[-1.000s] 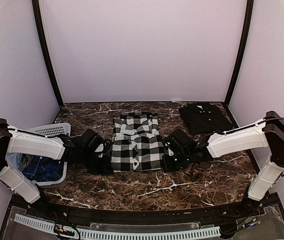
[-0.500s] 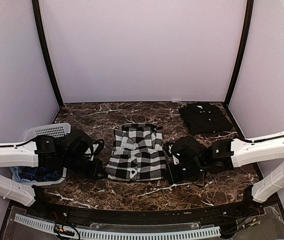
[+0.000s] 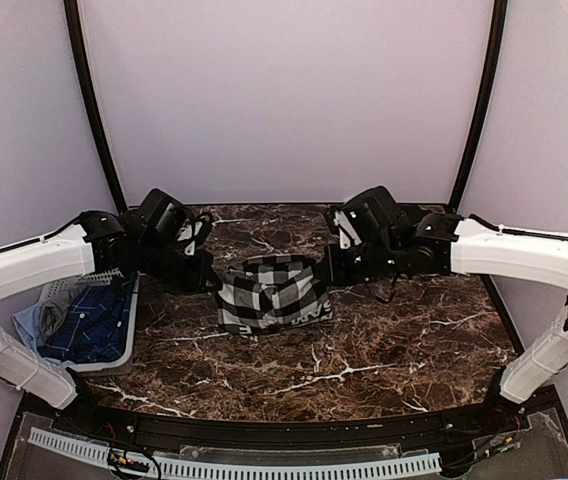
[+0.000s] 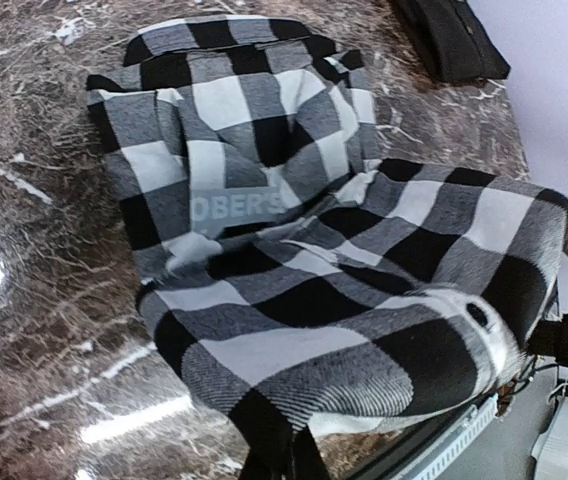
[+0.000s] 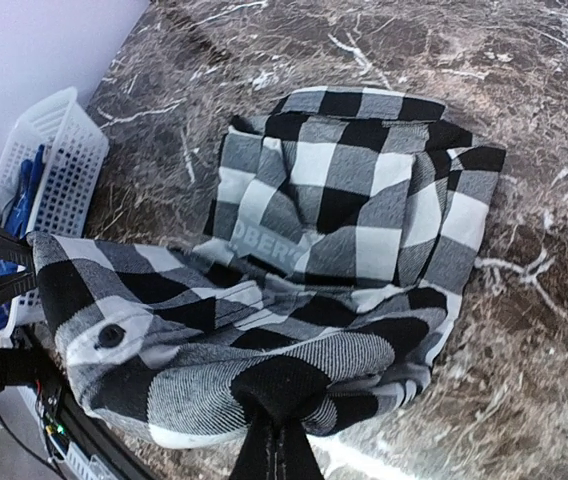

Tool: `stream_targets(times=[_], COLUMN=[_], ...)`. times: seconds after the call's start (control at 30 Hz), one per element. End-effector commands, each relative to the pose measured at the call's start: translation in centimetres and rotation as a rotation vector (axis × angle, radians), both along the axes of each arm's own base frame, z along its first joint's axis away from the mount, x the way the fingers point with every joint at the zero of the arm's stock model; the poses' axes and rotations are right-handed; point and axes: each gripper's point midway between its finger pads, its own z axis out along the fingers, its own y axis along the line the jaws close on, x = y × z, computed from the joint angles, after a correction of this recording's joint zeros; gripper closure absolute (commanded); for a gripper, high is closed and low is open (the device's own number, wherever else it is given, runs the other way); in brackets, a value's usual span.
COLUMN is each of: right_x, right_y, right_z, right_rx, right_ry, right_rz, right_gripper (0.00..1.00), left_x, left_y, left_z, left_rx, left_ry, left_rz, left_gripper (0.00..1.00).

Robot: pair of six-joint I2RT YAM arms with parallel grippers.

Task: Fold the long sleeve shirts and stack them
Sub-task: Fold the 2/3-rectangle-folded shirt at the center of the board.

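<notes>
The black-and-white check long sleeve shirt (image 3: 269, 292) lies mid-table, its near edge lifted and curled toward the back between my two grippers. My left gripper (image 3: 210, 274) is shut on the shirt's left corner (image 4: 264, 425). My right gripper (image 3: 326, 268) is shut on its right corner (image 5: 282, 395). White block letters on a band show on the lower layer (image 4: 236, 206) and also in the right wrist view (image 5: 261, 247). A folded black shirt (image 4: 451, 35) lies at the back right, hidden behind my right arm in the top view.
A white perforated basket (image 3: 86, 325) with blue cloth (image 3: 92, 322) in it stands at the left table edge, also in the right wrist view (image 5: 49, 160). The marble table (image 3: 384, 340) ends at a black front rail.
Both grippers have risen from the table's near side and moved back, carrying the shirt's near edge up and over toward the far edge. The shirt now looks shorter and bunched.
</notes>
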Motion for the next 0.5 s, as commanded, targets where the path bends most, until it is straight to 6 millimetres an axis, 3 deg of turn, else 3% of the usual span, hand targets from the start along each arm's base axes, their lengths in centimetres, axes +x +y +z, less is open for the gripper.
stream_targets(times=[0.0, 0.03, 0.1, 0.17, 0.27, 0.37, 0.43, 0.47], right_x=[5.0, 6.5, 9.0, 11.7, 15.5, 19.1, 20.9, 21.6], right_y=[0.4, 0.0, -0.4, -0.5, -0.9, -1.3, -1.5, -1.6], right_z=[-1.1, -1.6, -2.9, -4.0, -5.9, -8.9, -12.1, -13.0], right_rx=[0.03, 0.042, 0.05, 0.05, 0.038, 0.029, 0.013, 0.007], right_ry=[-0.031, -0.025, -0.013, -0.008, -0.015, 0.021, 0.075, 0.09], right_rz=[0.009, -0.008, -0.036, -0.063, -0.105, -0.138, -0.155, -0.162], right_gripper=[1.0, 1.0, 1.0, 1.0, 1.0, 1.0, 1.0, 1.0], left_x=[4.9, 6.3, 9.3, 12.4, 16.8, 20.6, 22.6, 23.6], left_y=[-0.1, -0.5, -0.8, -0.9, -0.6, -1.3, -1.6, -1.8], left_z=[0.0, 0.7, 0.1, -2.5, -3.9, -6.6, -8.4, -8.2], left_rx=[-0.017, -0.037, -0.069, -0.067, -0.088, -0.09, -0.077, -0.077], left_ry=[-0.042, -0.078, -0.087, -0.06, -0.08, -0.071, -0.065, -0.083], left_rz=[-0.031, -0.034, -0.015, 0.013, 0.059, 0.082, 0.093, 0.102], left_gripper=[1.0, 1.0, 1.0, 1.0, 1.0, 1.0, 1.0, 1.0])
